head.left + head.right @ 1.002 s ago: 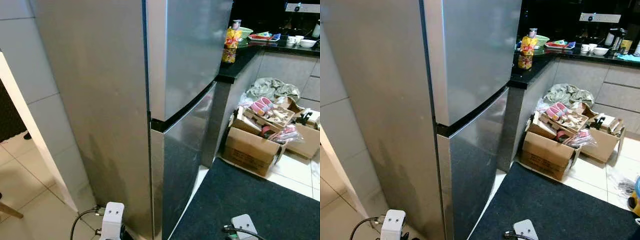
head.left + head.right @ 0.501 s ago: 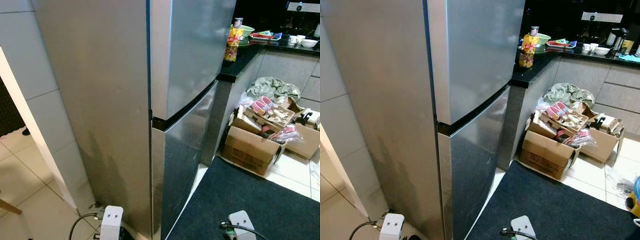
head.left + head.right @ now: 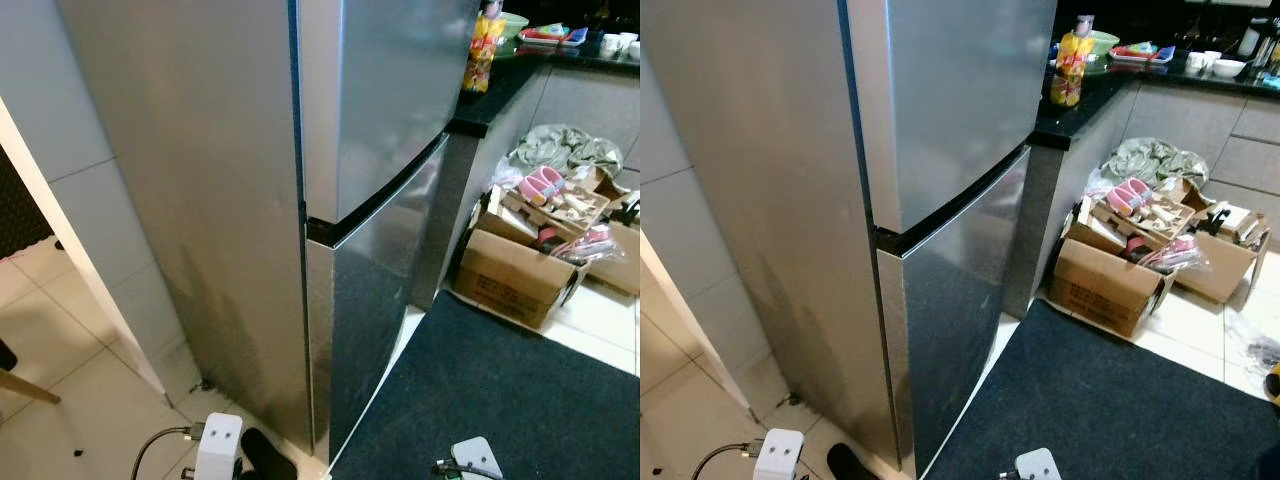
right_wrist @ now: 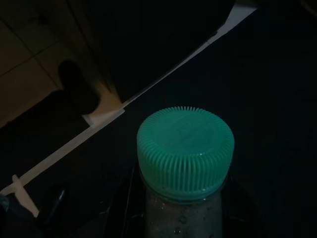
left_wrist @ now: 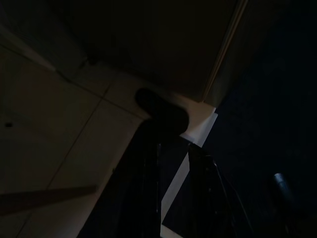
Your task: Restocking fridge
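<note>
The fridge is seen closed, a bottle is gripped by the right gripper, the left gripper's jaw state cannot be told, and nothing is yet stocked.

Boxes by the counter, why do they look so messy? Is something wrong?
The cardboard box on the floor has its flaps open and is heaped over the top with pink shoes and clutter. A crumpled cloth lies behind it. Untidy, but nothing looks spilled or broken.

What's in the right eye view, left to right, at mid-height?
Tiled wall → fridge → black counter → open cardboard box → second cardboard box
</note>
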You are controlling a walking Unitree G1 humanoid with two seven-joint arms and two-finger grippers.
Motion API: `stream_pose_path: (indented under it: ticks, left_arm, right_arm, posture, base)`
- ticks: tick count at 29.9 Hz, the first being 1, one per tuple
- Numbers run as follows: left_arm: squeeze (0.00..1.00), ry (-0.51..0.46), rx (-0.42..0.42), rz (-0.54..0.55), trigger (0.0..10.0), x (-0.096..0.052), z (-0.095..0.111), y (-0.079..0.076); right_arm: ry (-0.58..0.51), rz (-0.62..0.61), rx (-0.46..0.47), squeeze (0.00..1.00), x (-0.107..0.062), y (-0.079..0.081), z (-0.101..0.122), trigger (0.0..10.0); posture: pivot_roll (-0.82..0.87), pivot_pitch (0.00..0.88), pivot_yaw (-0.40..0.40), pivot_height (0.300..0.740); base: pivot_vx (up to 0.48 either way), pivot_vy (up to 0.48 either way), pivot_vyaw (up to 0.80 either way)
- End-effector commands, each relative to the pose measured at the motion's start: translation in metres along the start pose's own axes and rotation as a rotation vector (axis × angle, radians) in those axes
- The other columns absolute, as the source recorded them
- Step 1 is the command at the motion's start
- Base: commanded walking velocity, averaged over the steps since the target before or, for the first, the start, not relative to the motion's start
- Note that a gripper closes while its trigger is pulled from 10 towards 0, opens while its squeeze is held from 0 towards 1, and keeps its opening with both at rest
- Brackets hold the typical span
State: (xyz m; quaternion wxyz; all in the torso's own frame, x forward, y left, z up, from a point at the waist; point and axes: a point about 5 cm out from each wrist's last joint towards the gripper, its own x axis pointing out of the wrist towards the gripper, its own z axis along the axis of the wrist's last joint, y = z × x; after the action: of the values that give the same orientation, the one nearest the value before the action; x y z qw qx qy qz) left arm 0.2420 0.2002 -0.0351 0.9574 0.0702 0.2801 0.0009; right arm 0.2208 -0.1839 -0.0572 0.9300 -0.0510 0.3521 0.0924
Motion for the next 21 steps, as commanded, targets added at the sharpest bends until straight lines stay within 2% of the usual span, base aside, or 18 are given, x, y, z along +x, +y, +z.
stream_pose_path:
  ticks: [1, 12, 19, 20, 21]
  left_arm:
    - [0.0, 0.012, 0.022, -0.007, 10.0, -0.003, -0.004, 0.003]
    - [0.0, -0.005, -0.003, -0.01, 10.0, 0.001, 0.003, -0.006]
    - [0.0, 0.001, -0.008, -0.024, 10.0, 0.004, 0.006, -0.012]
    - [0.0, -0.001, -0.033, -0.036, 10.0, 0.004, 0.007, -0.014]
    - [0.0, 0.009, -0.025, -0.04, 10.0, 0.004, 0.007, -0.015]
  right_arm:
    - [-0.002, 0.006, -0.01, 0.0, -0.001, 0.002, -0.003, 10.0]
    - [-0.021, 0.016, -0.045, 0.0, 0.002, -0.001, 0.01, 10.0]
    - [-0.035, 0.016, -0.052, 0.0, 0.004, -0.002, 0.016, 10.0]
    - [-0.036, 0.016, -0.052, 0.0, 0.004, -0.002, 0.017, 10.0]
    - [-0.037, 0.015, -0.052, 0.0, 0.004, -0.002, 0.017, 10.0]
  posture:
    - [0.04, 0.198, 0.003, 0.74]
    - [0.02, 0.142, -0.024, 0.74]
    - [0.01, 0.127, -0.028, 0.74]
    - [0.01, 0.124, -0.027, 0.74]
    - [0.01, 0.124, -0.027, 0.74]
  base:
    - [0.0, 0.0, 0.0]
    - [0.0, 0.0, 0.0]
    - [0.0, -0.47, 0.0]
    - [0.0, 0.0, 0.0]
    - [0.0, 0.0, 0.0]
